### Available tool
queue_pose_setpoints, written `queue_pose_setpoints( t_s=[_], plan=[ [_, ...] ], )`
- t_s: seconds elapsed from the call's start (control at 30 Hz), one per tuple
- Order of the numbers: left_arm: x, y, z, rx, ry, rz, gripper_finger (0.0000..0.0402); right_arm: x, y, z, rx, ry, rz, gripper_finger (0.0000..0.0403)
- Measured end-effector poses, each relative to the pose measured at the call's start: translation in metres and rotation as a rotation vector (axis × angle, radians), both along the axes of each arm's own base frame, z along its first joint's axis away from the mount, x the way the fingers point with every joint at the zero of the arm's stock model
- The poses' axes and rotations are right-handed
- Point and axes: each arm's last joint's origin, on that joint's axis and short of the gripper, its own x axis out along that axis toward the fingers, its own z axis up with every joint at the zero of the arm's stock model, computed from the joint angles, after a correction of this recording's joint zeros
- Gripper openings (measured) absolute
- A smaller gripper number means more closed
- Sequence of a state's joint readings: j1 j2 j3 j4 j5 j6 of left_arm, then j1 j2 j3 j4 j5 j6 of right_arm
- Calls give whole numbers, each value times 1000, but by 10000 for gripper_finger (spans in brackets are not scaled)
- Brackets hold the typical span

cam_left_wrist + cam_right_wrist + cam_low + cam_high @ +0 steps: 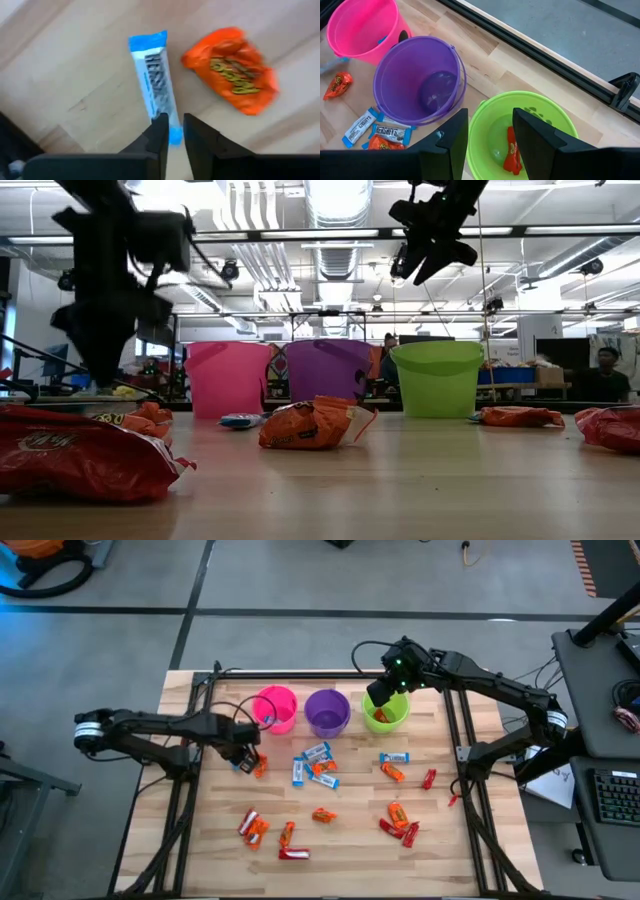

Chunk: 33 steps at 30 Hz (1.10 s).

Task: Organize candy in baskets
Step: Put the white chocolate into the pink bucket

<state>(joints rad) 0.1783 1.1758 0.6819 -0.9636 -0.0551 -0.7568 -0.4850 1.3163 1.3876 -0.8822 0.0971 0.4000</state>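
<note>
My left gripper (245, 759) points down over the table's left part, shut on a blue-and-white candy bar (156, 82). An orange candy (231, 70) lies on the wood just beside it. My right gripper (490, 135) hangs open above the lime green basket (386, 712), touching nothing. A red-orange candy (511, 150) lies in that basket. The pink basket (275, 708) and purple basket (327, 712) stand in a row to its left. More candy (316, 766) is scattered over the middle and near part of the table. My left gripper pinches one blue end (173, 131) of the blue-and-white candy bar between its two fingers. The fingers come from above, pointing down. The bar stretches away from the fingers over the wood. Whether its far end (147, 42) rests on the table cannot be told.
Loose candies lie at the near left (252, 827), near middle (322, 814) and right (398, 820). A black metal frame (455, 730) runs along the table's sides and far edge. The purple basket (417, 80) shows a bare bottom.
</note>
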Motion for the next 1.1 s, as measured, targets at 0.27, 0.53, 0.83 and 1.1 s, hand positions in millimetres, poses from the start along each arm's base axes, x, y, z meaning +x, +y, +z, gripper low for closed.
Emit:
queue_pose_setpoints(
  t_s=[0.27, 0.53, 0.83, 1.1],
  plan=[
    [-6, -1, 39, 34, -174, -14, 12, 0, 0, 0, 5, -3, -7, 146],
    [-18, -4, 9, -5, -169, 69, 79, 0, 0, 0, 5, -5, -6, 146],
    [-16, -2, -25, 53, -105, 101, 188, 1, 0, 0, 18, -15, 3, 146],
    [-13, 0, -50, 65, -67, 103, 183, 1, 1, 0, 26, -21, -7, 146]
  ],
)
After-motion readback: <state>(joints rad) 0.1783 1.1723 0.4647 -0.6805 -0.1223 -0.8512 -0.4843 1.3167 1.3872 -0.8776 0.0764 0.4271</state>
